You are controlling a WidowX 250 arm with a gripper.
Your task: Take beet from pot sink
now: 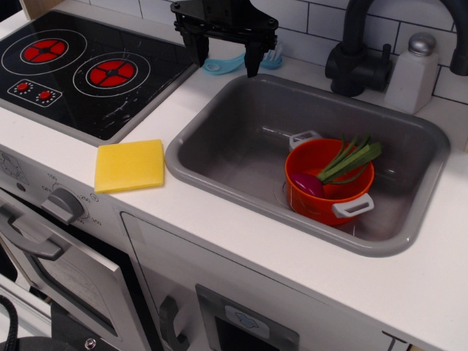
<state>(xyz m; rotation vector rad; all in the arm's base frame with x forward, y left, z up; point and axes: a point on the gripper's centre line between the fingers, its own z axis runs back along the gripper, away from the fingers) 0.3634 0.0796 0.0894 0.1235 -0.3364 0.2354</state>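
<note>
Beet [310, 183] inside orange pot [327, 202], grey sink [219, 150], white counter [241, 241]

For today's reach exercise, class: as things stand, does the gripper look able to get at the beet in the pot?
Probably yes. The gripper hangs open above the counter behind the sink, and nothing covers the pot. The beet lies exposed inside, leaves over the rim, though the pot wall crowds the bulb.
</note>
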